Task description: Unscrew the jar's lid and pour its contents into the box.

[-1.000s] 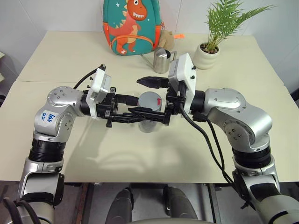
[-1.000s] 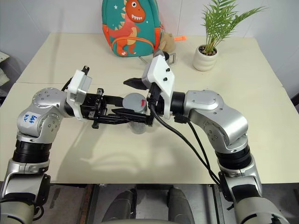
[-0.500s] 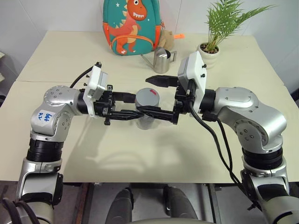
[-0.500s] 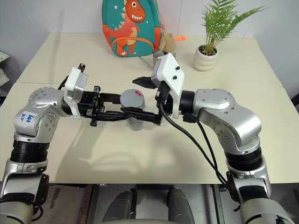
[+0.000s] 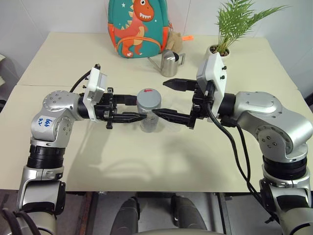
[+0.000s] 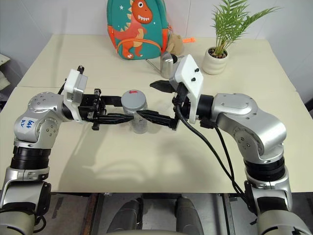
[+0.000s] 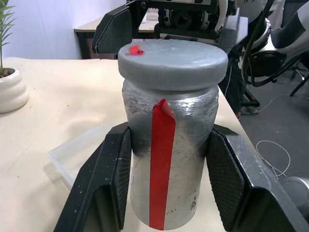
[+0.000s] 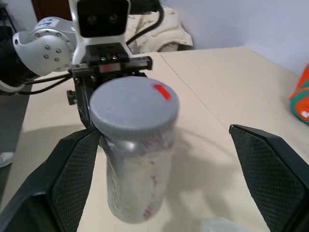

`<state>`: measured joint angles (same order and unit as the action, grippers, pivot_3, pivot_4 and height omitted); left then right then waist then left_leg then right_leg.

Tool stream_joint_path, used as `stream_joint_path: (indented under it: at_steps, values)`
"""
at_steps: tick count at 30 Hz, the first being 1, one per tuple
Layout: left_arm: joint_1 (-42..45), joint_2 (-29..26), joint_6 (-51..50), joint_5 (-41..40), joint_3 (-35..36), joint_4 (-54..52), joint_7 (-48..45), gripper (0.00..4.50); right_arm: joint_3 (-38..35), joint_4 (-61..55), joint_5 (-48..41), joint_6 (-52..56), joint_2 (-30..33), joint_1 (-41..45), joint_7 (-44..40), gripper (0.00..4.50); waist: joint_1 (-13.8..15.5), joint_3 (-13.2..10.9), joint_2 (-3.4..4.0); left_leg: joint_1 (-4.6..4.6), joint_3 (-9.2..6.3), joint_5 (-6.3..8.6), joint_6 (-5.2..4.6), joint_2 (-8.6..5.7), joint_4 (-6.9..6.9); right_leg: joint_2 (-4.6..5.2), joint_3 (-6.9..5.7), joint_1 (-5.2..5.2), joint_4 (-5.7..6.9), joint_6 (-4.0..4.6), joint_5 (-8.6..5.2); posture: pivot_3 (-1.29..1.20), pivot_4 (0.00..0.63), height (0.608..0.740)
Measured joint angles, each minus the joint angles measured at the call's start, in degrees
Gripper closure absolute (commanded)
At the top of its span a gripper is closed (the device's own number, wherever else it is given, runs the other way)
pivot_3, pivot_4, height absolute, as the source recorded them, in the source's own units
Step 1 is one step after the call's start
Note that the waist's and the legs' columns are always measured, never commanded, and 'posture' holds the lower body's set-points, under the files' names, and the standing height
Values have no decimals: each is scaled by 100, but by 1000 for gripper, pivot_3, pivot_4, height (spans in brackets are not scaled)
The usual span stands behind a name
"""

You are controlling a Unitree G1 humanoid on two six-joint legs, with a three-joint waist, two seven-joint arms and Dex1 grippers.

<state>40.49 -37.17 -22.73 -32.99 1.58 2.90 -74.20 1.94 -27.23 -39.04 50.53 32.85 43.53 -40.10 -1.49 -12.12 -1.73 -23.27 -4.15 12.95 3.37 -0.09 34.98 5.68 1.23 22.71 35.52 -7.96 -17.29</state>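
From the left, our left tool (image 5: 128,110) reaches level toward the middle of the counter (image 5: 73,58), its two black fingers (image 7: 108,183) clamped on the lower body of the jar (image 5: 149,115), one on each side, holding it upright. The jar is silver-grey with a red strip running down its side, and the lid (image 5: 148,95) sits on top of it, grey with a small red mark. Just past the jar, on its right side, our right tool (image 5: 166,98) points back at it with its fingers (image 8: 72,179) spread wide apart: one tip lies close beside the jar's body, the other is level with the lid and clear of it. The box (image 7: 79,152) shows in the left wrist view as a clear edge on the counter just beyond the jar.
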Motion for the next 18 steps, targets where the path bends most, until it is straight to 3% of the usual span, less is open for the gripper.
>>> stream_joint_path:
  at_steps: [18]
  values:
    - [35,18,163,22,-10,265,-115,2573,-202,-219,-267,94,707,-381,-166,34,2,0,0,-1,1,1,-1,0,1,0,0,0,0,0,0,0,150,740]
